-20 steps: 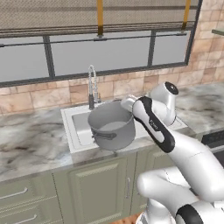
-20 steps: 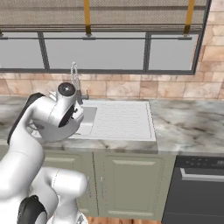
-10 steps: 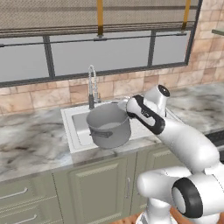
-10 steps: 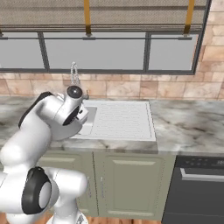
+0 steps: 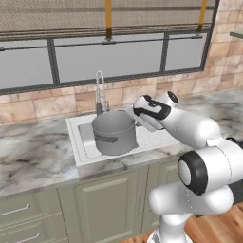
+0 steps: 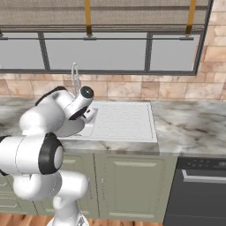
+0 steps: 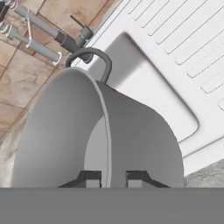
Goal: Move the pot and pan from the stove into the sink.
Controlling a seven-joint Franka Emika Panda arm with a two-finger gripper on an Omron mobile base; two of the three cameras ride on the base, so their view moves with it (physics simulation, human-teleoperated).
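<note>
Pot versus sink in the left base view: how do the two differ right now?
Shape: the grey brushed-metal cylindrical pot is round and tall-walled, while the white-rimmed sink is rectangular with a ribbed drainboard.
Pose: the pot is carried above the basin, its wall pinched by the end effector, while the sink sits fixed in the marble counter.

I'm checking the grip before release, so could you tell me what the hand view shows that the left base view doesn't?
Hand view alone: the gripper shut on the pot, one fingertip inside the rim, one outside, and the pot's far loop handle.

Left base view alone: the pot hanging over the sink basin, the arm reaching from the right, the windows and counter.

Both: the pot, the sink's ribbed drainboard and the faucet.
</note>
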